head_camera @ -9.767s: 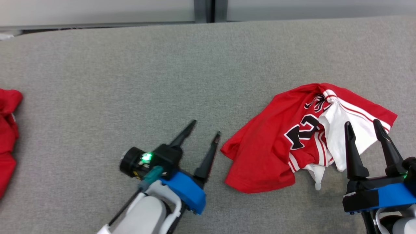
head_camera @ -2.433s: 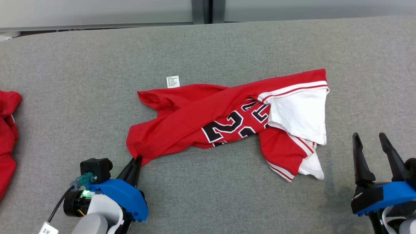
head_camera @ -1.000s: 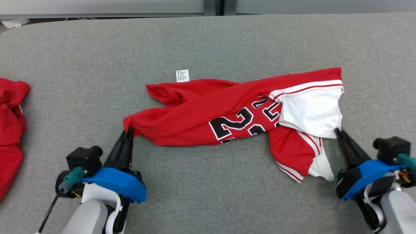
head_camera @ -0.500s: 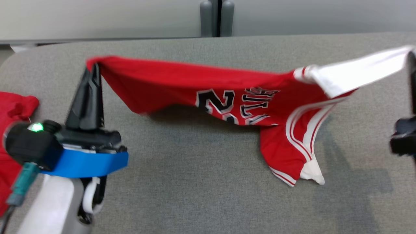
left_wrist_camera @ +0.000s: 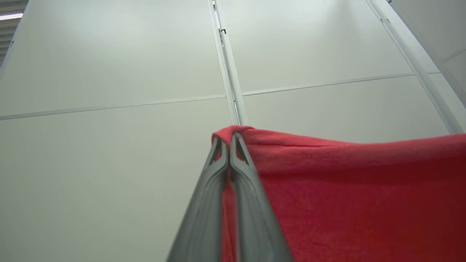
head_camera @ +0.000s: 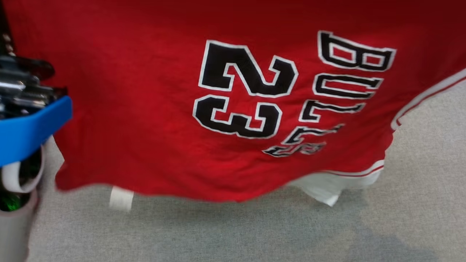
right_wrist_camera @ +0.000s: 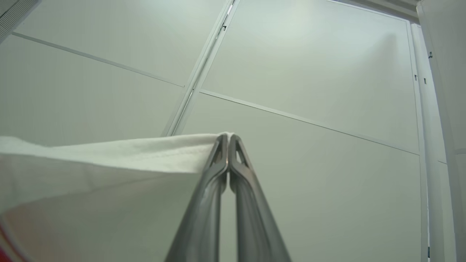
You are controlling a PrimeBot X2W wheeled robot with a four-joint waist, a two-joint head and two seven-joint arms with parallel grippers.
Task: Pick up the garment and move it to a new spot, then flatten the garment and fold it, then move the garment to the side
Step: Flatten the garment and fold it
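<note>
- The shirt (head_camera: 145, 109) hangs in the air in front of us, spread like a curtain between both arms over the grey table (head_camera: 418, 182). We cannot tell whether its lower edge touches the table.
- Our left gripper (left_wrist_camera: 229, 138) is clenched on a red corner, and our right gripper (right_wrist_camera: 228, 140) is clenched on a white edge. Both point up toward the wall.
- Each pinch takes only a thin bit of cloth at the fingertips. We judge that a quick swing or a hard stretch could pull a corner free and drop that side.
- A white part (head_camera: 327, 191) is tucked under at the lower right. If we lay the shirt down like this, it may land creased.
- The long axis runs left to right. The print lies on its side, so the neck end seems to point right and the hem, with its label (head_camera: 121, 198), left.
</note>
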